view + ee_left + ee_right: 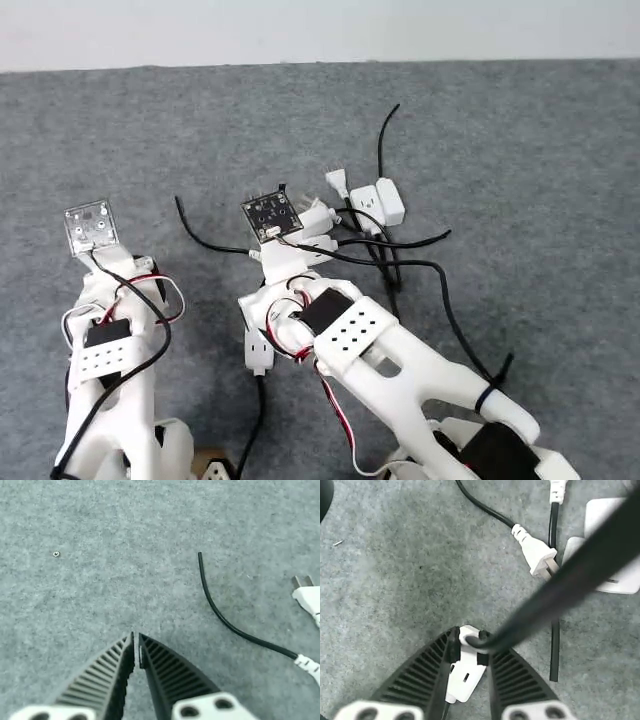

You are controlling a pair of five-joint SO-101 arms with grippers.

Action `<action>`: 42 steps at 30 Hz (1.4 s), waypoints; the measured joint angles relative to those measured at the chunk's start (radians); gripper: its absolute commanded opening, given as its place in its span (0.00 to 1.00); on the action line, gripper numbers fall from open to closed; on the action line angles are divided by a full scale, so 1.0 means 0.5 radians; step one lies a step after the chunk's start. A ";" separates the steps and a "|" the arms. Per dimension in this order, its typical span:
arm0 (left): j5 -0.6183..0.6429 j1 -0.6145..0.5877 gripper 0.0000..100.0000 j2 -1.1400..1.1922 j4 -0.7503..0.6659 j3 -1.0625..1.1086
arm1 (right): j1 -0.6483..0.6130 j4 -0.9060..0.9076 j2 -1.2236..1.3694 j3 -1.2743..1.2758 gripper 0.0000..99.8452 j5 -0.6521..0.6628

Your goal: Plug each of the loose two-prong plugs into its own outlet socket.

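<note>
My right gripper (467, 647) is shut on a white plug (462, 672); its black cable (570, 575) runs away from the fingers and its prongs are hidden. Beyond it a second white plug (537, 555) lies on the carpet, prongs toward white outlet sockets (612, 575). From above, the sockets (378, 205) sit mid-table among black cables, with a loose pronged plug (337, 182) beside them. My left gripper (136, 636) is shut with nothing in it, low over bare carpet. A pronged plug (306, 594) and a curved black cable (220, 615) lie off to its side.
Black cables (400, 262) tangle around the sockets and trail toward the right arm (400, 360). Another white connector (258, 350) on a cable lies between the two arms. The left arm (105, 350) stands over grey carpet (520, 140). A tiny screw (56, 554) lies on the carpet.
</note>
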 measured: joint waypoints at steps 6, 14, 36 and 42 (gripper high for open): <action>0.000 0.000 0.01 0.000 0.000 0.000 | 0.000 0.000 0.000 0.000 0.01 0.000; 0.000 0.000 0.01 0.000 0.000 0.000 | 0.058 -0.037 0.021 0.003 0.01 -0.009; 0.006 0.000 0.01 0.000 0.000 0.000 | 0.074 -0.212 -0.083 0.199 0.01 -0.003; 0.006 0.000 0.01 0.000 0.000 0.000 | 0.074 -0.319 -0.341 0.460 0.01 0.114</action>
